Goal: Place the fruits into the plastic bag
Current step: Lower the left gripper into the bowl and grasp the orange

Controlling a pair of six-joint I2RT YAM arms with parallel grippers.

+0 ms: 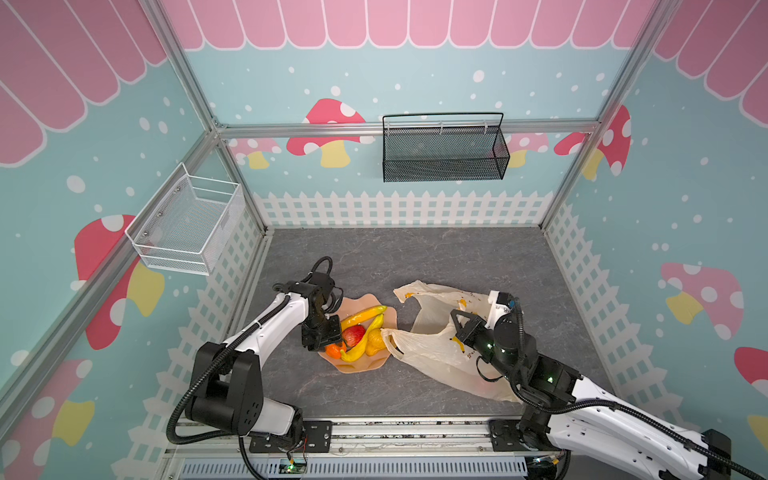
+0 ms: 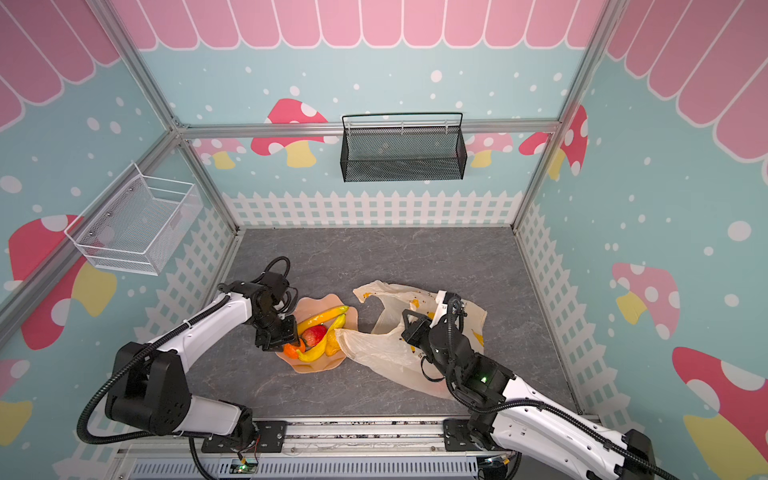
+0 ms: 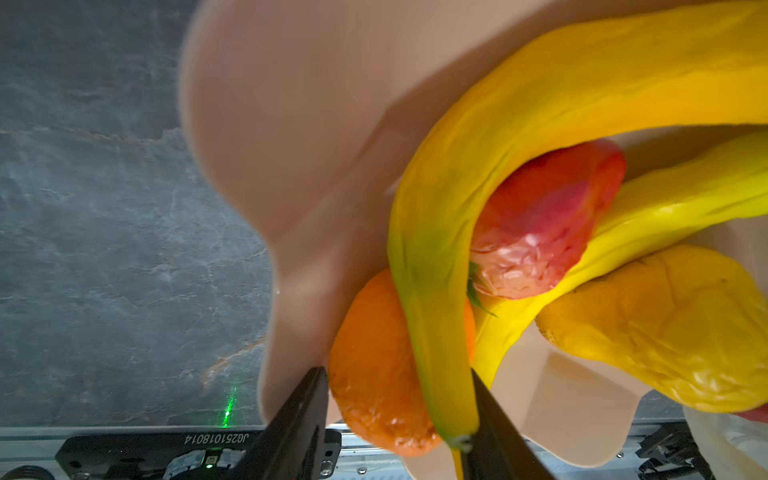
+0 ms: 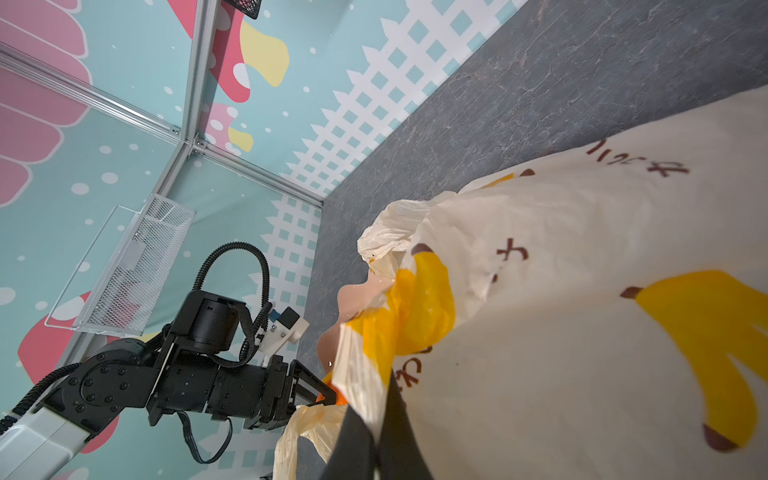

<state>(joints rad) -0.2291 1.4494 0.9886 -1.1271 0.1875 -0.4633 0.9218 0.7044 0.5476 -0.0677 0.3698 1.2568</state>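
Note:
On the peach plate [image 1: 357,368] lie two yellow bananas [image 1: 363,314], a red strawberry [image 1: 353,334], an orange [image 1: 332,351] and a yellow-orange pear-like fruit [image 1: 374,341]. My left gripper [image 3: 397,370] reaches into the plate's left side. One finger lies against the orange [image 3: 374,374], the other against the tip of a banana [image 3: 440,365] that crosses it. Both hover over the plate. The cream plastic bag [image 1: 432,349] lies to the right, one handle loop beside the plate. My right gripper [image 4: 372,411] is shut on the bag's rim [image 4: 357,374], holding it up.
A black mesh basket [image 1: 444,151] hangs on the back wall and a white wire basket [image 1: 187,226] on the left wall. Grey table stretches behind the plate and bag. A faint red shape [image 1: 482,384] shows through the bag near my right arm.

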